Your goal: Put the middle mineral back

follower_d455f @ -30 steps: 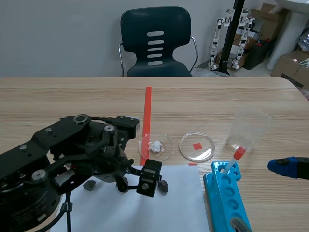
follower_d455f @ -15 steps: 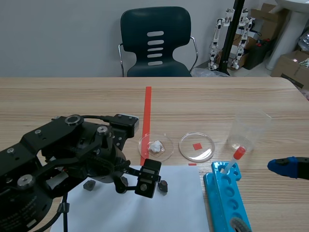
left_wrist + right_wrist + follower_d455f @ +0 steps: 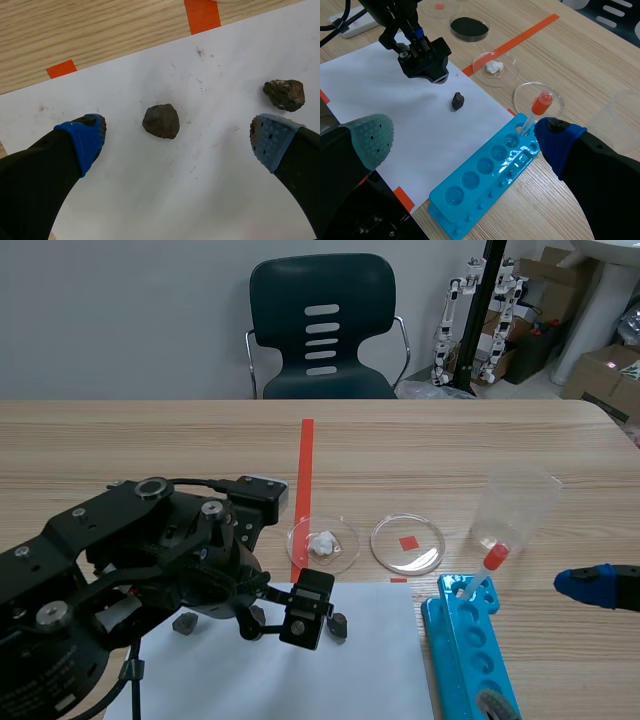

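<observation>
In the left wrist view a dark brown mineral lies on the white paper, between and just ahead of my left gripper's open fingers. A second dark mineral rests beside the right fingertip. In the scene view the left gripper hangs low over the paper, with minerals on either side of it; the middle one is hidden under the arm. My right gripper stands open and empty at the table's right, to the right of the blue rack.
A petri dish with a white lump and a second dish sit beyond the paper. A clear cup and a red-capped dropper in the blue rack stand right. A dish of black powder lies far left.
The left arm rose slightly over the paper, then held still. The minerals and the right arm have not moved.
</observation>
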Robot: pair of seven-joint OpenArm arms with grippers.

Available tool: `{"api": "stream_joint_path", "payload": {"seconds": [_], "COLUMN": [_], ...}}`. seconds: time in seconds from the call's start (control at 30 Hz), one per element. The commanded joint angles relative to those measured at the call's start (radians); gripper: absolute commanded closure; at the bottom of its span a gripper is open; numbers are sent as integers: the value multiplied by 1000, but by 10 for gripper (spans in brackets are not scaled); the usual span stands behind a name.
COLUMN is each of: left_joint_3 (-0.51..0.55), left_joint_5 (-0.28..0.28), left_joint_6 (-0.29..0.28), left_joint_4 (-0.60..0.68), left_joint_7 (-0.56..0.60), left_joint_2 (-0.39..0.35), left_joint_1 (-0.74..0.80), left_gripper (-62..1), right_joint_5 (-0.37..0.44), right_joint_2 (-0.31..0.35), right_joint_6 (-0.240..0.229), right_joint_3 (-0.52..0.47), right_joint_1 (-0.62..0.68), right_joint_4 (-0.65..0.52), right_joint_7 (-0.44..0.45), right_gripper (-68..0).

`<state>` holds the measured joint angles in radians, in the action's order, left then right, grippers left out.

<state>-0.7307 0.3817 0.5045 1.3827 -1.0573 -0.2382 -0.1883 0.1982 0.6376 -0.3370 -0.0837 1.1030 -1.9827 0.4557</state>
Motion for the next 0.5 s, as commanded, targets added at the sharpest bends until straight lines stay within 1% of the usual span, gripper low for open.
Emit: {"api": "stream_joint_path", "payload": {"seconds": [0.0,0.47], "left_joint_3": [4,3], "left_joint_5": [-5,-5], "left_joint_6": [-1,-6], "left_joint_4": [7,7], "left_joint_7": [7,6], "left_joint_2": [2,2], "left_joint_1": [-6,-6], "left_gripper": [-603,-602], "right_joint_5": [8,8], "right_joint_2": [0,0], "right_joint_6": [0,0], "right_joint_3": [0,0], "right_joint_1": [-6,-6], "right_joint_4": [-6,-6], "right_joint_7": [11,11], "right_gripper": [-587,-587]}}
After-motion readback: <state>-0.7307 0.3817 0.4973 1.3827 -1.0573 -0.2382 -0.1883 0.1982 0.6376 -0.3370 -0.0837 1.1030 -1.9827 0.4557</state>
